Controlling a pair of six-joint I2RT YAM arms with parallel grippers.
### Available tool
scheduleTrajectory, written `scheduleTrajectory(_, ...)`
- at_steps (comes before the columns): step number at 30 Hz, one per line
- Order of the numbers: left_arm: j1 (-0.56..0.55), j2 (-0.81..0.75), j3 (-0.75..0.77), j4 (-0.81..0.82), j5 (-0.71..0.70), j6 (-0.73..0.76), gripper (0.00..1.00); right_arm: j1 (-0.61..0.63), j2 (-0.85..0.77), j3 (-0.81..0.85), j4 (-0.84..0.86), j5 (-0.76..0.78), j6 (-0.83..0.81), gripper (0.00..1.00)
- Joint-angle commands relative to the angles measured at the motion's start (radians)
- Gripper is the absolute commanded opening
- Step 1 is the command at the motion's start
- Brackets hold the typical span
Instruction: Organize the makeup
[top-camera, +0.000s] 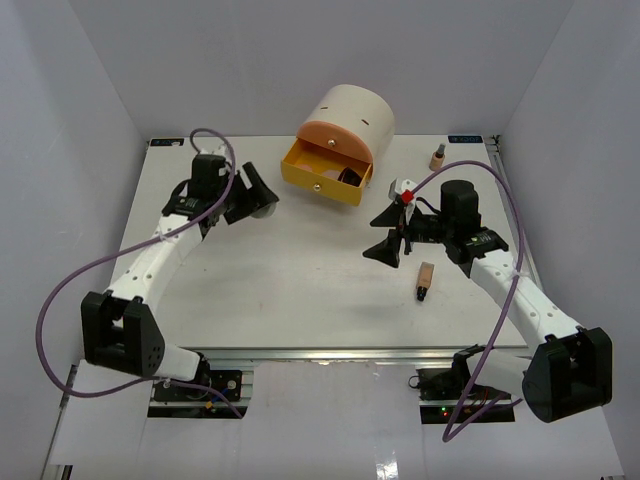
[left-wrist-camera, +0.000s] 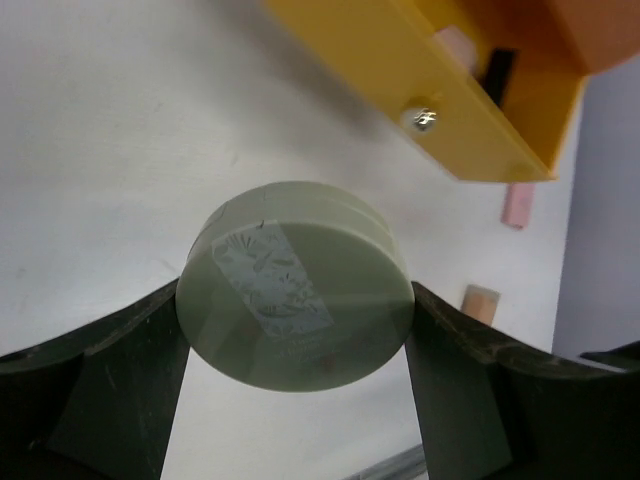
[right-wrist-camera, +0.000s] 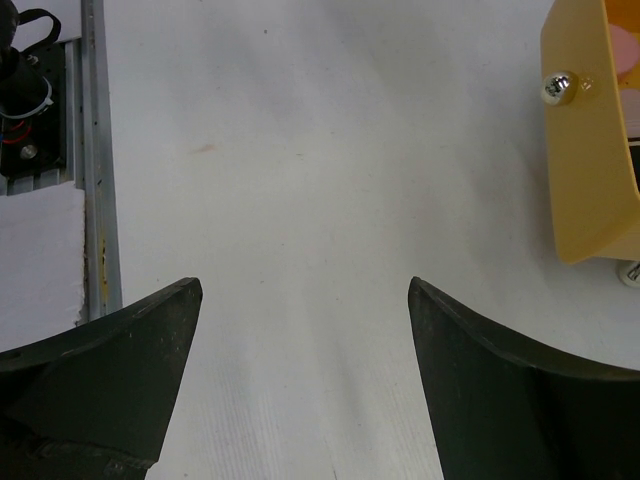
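Note:
My left gripper (top-camera: 262, 198) is shut on the pale green disc (left-wrist-camera: 295, 283), held above the table left of the open yellow drawer (top-camera: 322, 176). The disc also shows in the top view (top-camera: 266, 201). A black jar (top-camera: 349, 177) lies in that drawer. My right gripper (top-camera: 389, 232) is open and empty, over bare table. One tan black-capped bottle (top-camera: 425, 279) lies on the table just right of it. A second tan bottle (top-camera: 437, 158) stands at the back right. The other cosmetics are out of view.
The cream drum (top-camera: 348, 123) with an orange front stands at the back centre, its yellow drawer (left-wrist-camera: 430, 110) pulled out toward me. A small pink block (left-wrist-camera: 517, 204) and a tan piece (left-wrist-camera: 480, 302) lie beyond the disc in the left wrist view.

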Motion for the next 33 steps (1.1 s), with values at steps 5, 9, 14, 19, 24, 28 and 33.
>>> scheduleTrajectory(5,-0.148,0.350,0.541,0.044,0.008,0.138,0.03,-0.059,-0.024,-0.017,0.020,-0.019,-0.014,0.90)
scheduleTrajectory(9,-0.170,0.510,0.745,-0.009,-0.036,0.167,0.10,-0.088,-0.032,-0.020,0.020,-0.027,-0.014,0.90)
scheduleTrajectory(14,-0.182,0.624,0.871,-0.040,-0.093,0.183,0.33,-0.105,-0.034,-0.023,0.021,-0.039,-0.013,0.90)
scheduleTrajectory(19,-0.192,0.659,0.914,-0.069,-0.117,0.186,0.85,-0.110,-0.029,-0.025,0.021,-0.041,-0.013,0.90)
scheduleTrajectory(24,-0.195,0.645,0.923,-0.069,-0.133,0.198,0.98,-0.112,-0.026,-0.024,0.020,-0.039,-0.015,0.90)
scheduleTrajectory(28,-0.195,0.626,0.928,-0.066,-0.134,0.203,0.98,-0.115,-0.025,-0.025,0.020,-0.036,-0.014,0.90)
scheduleTrajectory(33,-0.195,0.585,0.924,-0.060,-0.152,0.219,0.98,-0.129,-0.022,-0.025,0.021,-0.017,-0.014,0.90)
